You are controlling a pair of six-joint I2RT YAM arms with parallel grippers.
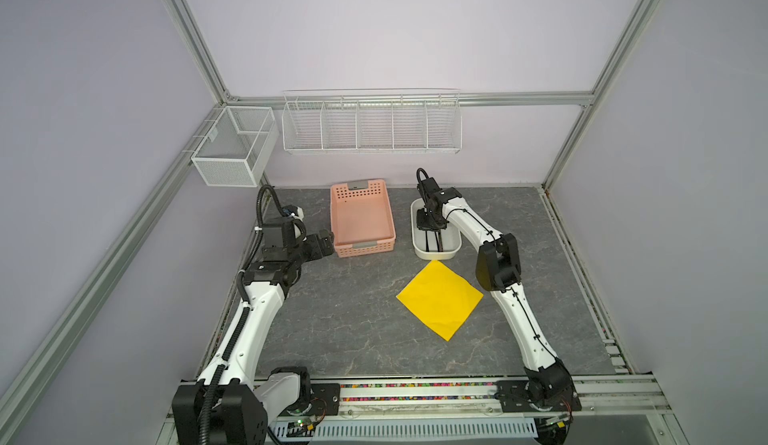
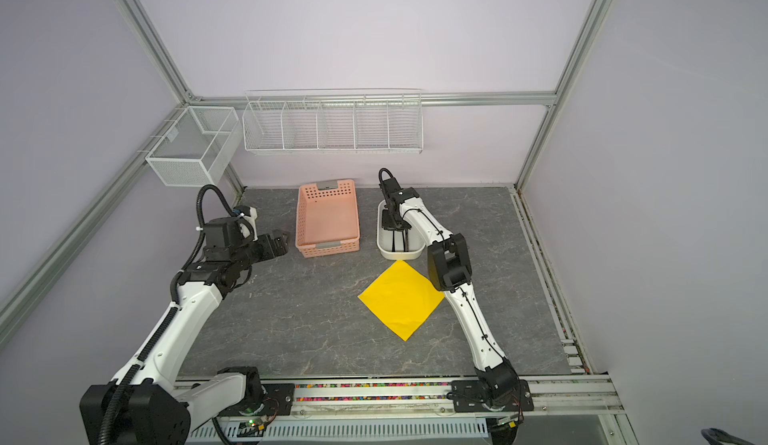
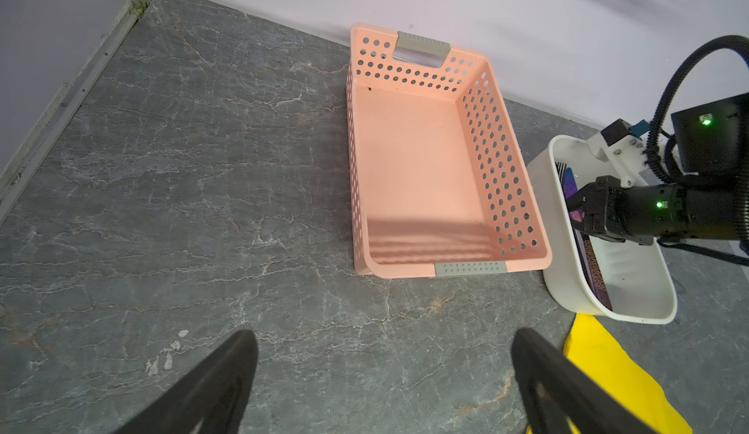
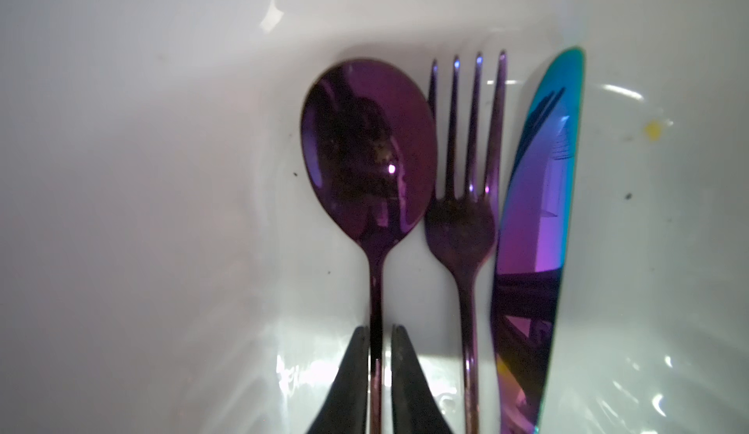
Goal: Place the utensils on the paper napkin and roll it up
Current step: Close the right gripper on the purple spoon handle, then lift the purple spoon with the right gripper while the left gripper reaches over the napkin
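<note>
Your right pincer [image 4: 377, 330] is down inside the white tub [image 1: 420, 252]. Its two fingers stand close on both sides of the thin handle of the spoon [image 4: 369, 148]. A narrow gap shows at one side, so you cannot tell if it truly pinches the handle or only stands around it.

The spoon, the fork [image 4: 462, 217] and the knife [image 4: 535, 209] lie side by side on the tub floor, heads toward the back edge of the surface [image 1: 332, 330], the fork in the middle.

The tub stands near that back edge, right of the middle. The yellow napkin [image 1: 439, 299] lies flat in front of it, turned like a diamond, one corner just at the tub's near end. The pink basket [image 1: 363, 252] with holes stands left of the tub, apart from it.

Your left pincer [image 3: 385, 332] is wide open and holds nothing. It hangs over the surface just beside the basket's near left corner.

The surface is dark grey with pale veins, like marble. Its widest bare stretch runs from the basket to the front edge, between the left arm and the napkin.

Pale lilac walls [image 1: 395, 27] close the left, back and right sides, with metal posts [image 1: 569, 139] in the corners. A wire rack [image 1: 371, 127] of five compartments hangs on the back wall, and a mesh box [image 1: 232, 152] on the left rail. The box carries a small tag [image 1: 213, 133], too small to read.
</note>
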